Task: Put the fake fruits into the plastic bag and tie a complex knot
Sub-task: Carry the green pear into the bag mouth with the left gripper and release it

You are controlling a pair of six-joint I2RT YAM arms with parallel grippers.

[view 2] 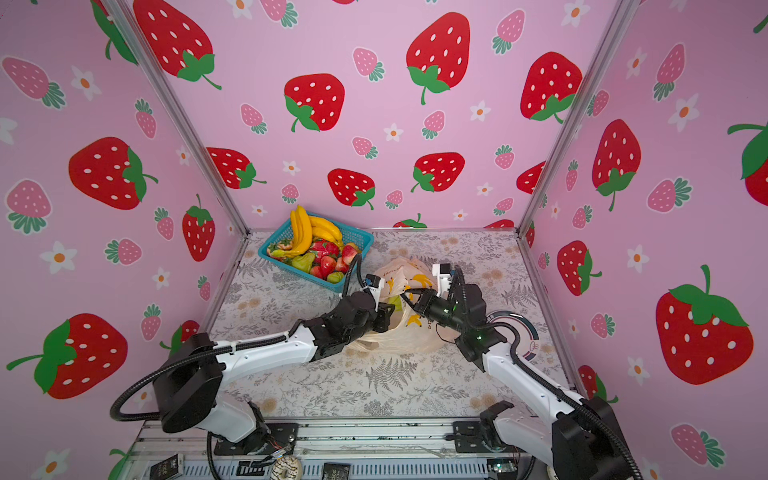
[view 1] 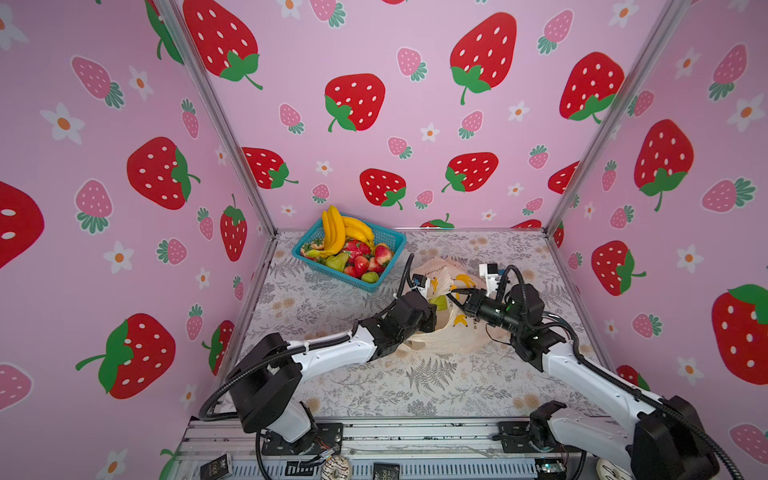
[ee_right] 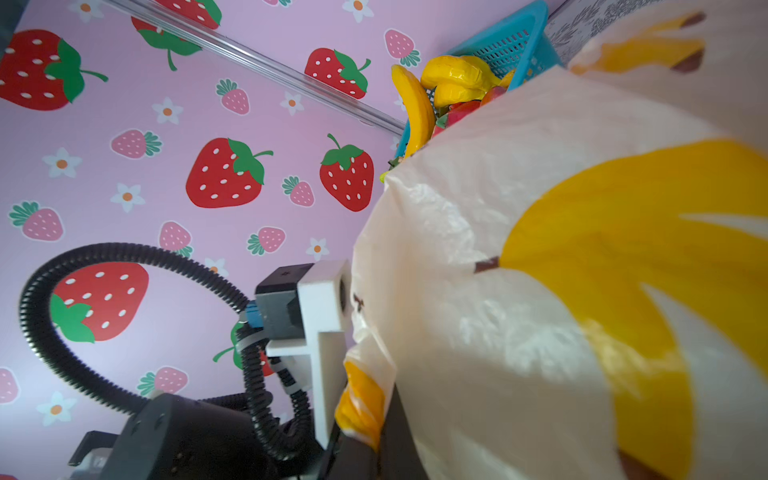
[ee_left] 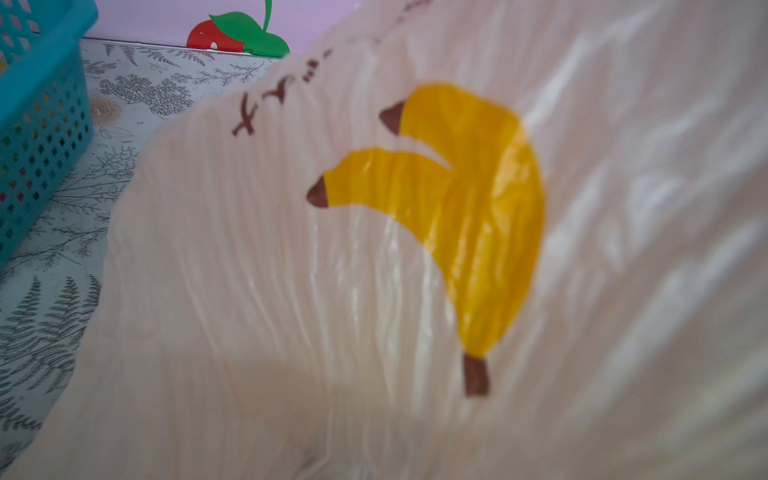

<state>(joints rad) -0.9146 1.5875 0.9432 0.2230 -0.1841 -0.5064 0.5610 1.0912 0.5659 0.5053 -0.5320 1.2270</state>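
Observation:
The plastic bag (view 1: 457,336) (view 2: 399,345) lies crumpled mid-table, pale peach with printed yellow bananas. My right gripper (view 1: 453,297) (view 2: 405,297) (ee_right: 374,415) is shut on a fold of its upper edge and holds it up. My left gripper (view 1: 434,311) (view 2: 386,311) reaches into the bag's mouth beside a green fake fruit (view 1: 441,303) (view 2: 397,305); its jaws are hidden. The bag (ee_left: 249,249) fills the left wrist view. More fake fruits (view 1: 353,249) (view 2: 320,253) (ee_right: 415,108) are piled in the teal basket. The knot is out of view.
The teal mesh basket (view 1: 390,241) (view 2: 361,237) (ee_left: 41,116) (ee_right: 515,45) stands at the back left, close to the wall. A round striped mat (view 2: 515,332) lies under my right arm. Pink strawberry walls close three sides. A metal rail (view 1: 374,440) runs along the front.

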